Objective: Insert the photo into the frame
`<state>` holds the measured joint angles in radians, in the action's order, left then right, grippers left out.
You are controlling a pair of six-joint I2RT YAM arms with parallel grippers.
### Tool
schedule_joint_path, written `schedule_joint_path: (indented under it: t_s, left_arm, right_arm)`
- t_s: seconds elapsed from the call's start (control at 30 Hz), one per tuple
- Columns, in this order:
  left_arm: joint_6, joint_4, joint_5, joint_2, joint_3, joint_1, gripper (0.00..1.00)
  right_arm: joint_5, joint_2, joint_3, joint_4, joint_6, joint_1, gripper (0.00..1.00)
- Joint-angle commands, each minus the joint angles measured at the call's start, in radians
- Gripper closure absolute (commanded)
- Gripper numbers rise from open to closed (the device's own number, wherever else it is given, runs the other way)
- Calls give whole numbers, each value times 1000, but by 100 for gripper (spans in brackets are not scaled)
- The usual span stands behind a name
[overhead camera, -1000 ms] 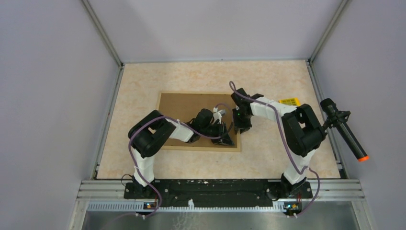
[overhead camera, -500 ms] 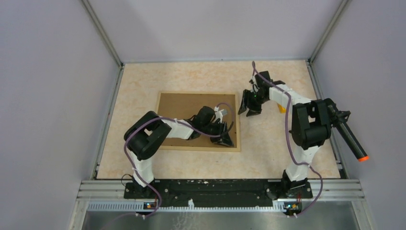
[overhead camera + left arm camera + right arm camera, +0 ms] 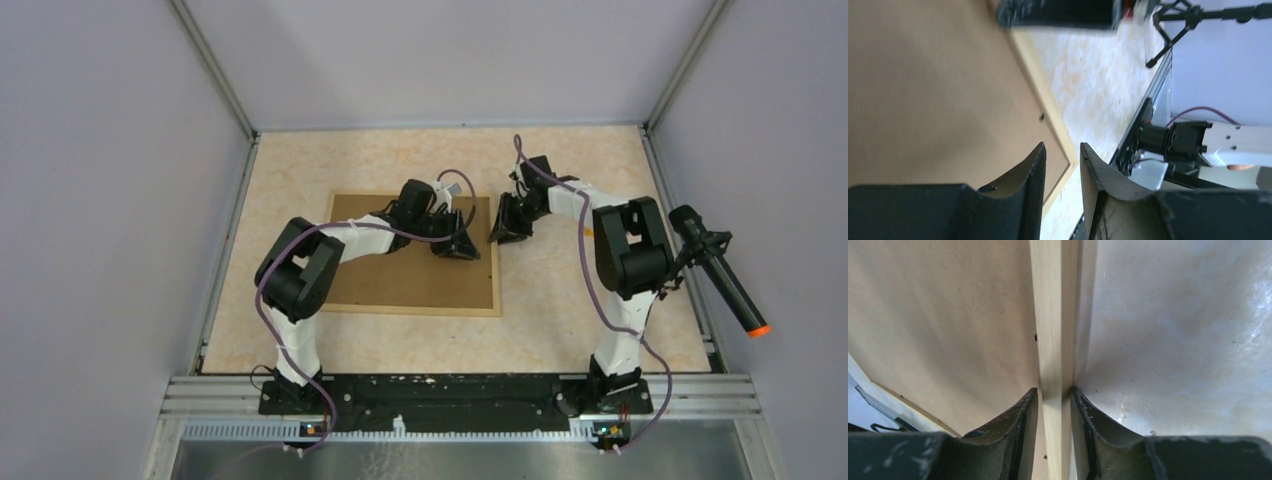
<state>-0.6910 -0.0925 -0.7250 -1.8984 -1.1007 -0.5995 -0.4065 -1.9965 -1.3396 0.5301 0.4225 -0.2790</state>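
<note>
The frame [image 3: 420, 310] lies back up on the table, its brown board [image 3: 390, 275] showing inside the light wood rail. The photo is out of view. My left gripper [image 3: 458, 247] hovers over the board's upper right part; in the left wrist view its jaws [image 3: 1062, 146] stand a narrow gap apart with nothing between them, and the rail [image 3: 1040, 85] runs past beyond. My right gripper [image 3: 503, 225] sits at the frame's right edge near the far corner. In the right wrist view it [image 3: 1054, 389] is closed on the wood rail [image 3: 1050, 315], one finger on each side.
A black cylinder with an orange tip [image 3: 722, 283] hangs on a stand at the right wall. Metal rails and grey enclosure walls bound the beige table [image 3: 560, 300]. A black mounting bar [image 3: 450, 392] runs along the near edge.
My left gripper moved from the frame's near right corner up to its far right part and opened slightly. My right gripper swung away, then returned and closed on the right rail.
</note>
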Motion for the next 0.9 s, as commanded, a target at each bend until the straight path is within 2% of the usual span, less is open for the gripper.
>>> schedule_joint_path:
  t_s: [0.0, 0.13, 0.23, 0.4, 0.53, 0.87]
  left_arm:
    - [50, 34, -18, -83, -122, 9, 65]
    - [69, 67, 1, -159, -211, 25, 65]
    - [77, 75, 4, -186, -227, 45, 66]
    - [88, 72, 8, -202, -213, 66, 68]
    - [51, -6, -13, -206, -137, 61, 69]
    - [46, -62, 15, -229, -27, 68, 73]
  right_arm:
    - [56, 54, 155, -117, 74, -30, 73]
    - [-17, 178, 379, -275, 173, -53, 76]
    - [-50, 257, 455, -311, 210, -43, 74]
    - [-24, 225, 298, -166, 103, 16, 70]
    - [-20, 174, 207, -102, 56, 29, 70]
    - [3, 85, 139, -56, 9, 20, 72]
